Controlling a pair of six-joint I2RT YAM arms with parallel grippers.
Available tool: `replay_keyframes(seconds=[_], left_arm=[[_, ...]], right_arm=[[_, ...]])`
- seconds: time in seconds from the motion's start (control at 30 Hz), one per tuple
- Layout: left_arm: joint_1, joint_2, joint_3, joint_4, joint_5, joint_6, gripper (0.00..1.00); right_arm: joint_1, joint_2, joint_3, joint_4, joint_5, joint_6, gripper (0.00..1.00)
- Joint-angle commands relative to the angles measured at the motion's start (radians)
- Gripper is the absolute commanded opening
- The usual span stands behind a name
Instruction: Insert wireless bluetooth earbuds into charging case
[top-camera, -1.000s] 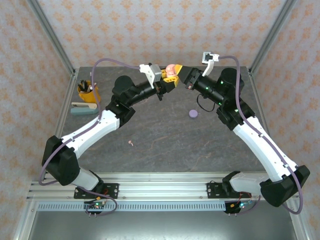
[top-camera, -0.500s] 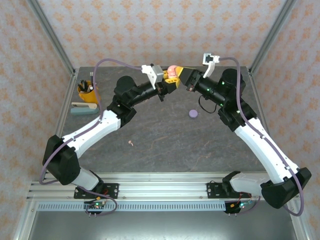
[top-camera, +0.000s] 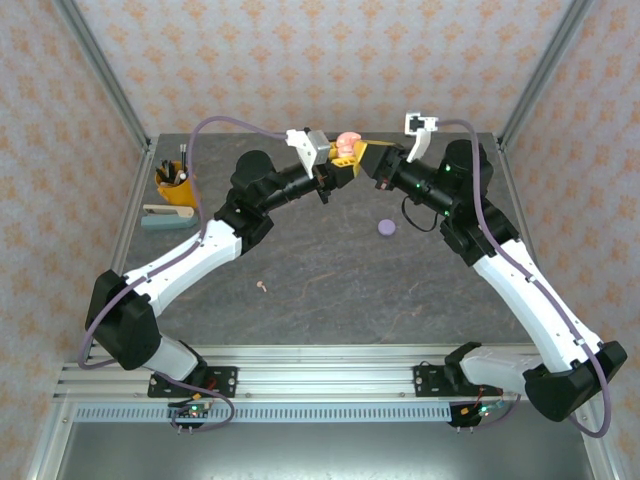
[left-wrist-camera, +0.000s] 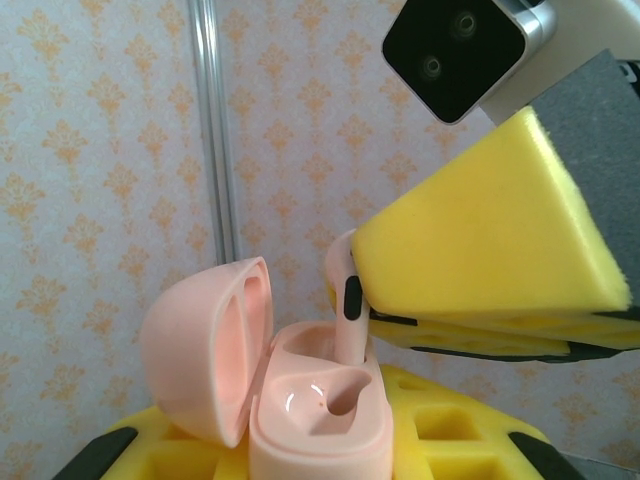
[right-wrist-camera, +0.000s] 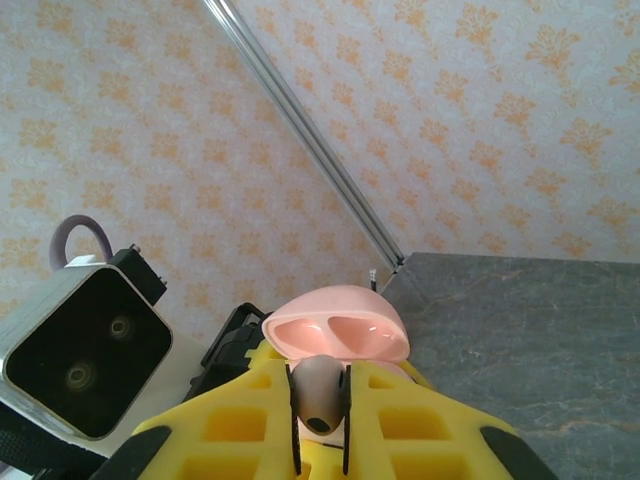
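Note:
My left gripper (left-wrist-camera: 320, 455) is shut on a pale pink charging case (left-wrist-camera: 320, 405), held up in the air with its lid (left-wrist-camera: 205, 345) swung open to the left. My right gripper (right-wrist-camera: 322, 375) is shut on a pale pink earbud (right-wrist-camera: 320, 400). The earbud's stem (left-wrist-camera: 348, 320) stands in the case's far slot, and the near slot is hollow. In the top view the two grippers meet above the table's back middle around the case (top-camera: 347, 143). Another pink earbud (top-camera: 262, 286) lies on the table. A round lilac case (top-camera: 386, 227) rests right of centre.
A yellow cup of pens (top-camera: 177, 182) and a teal stapler (top-camera: 165, 215) stand at the table's left edge. Patterned walls and metal corner posts (top-camera: 100, 75) close in the back and sides. The dark table (top-camera: 330, 270) lies well below both grippers.
Both grippers, still joined at the case and earbud, have drifted slightly right and away from the back wall. The things on the table have not moved.

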Motion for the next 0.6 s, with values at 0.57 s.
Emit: replay_keyframes(seconds=[0.57], left_arm=[[-0.001, -0.035, -0.025, 0.078, -0.003, -0.038, 0.02]], right_arm=[[0.006, 0.102, 0.146, -0.157, 0.12, 0.057, 0.63]])
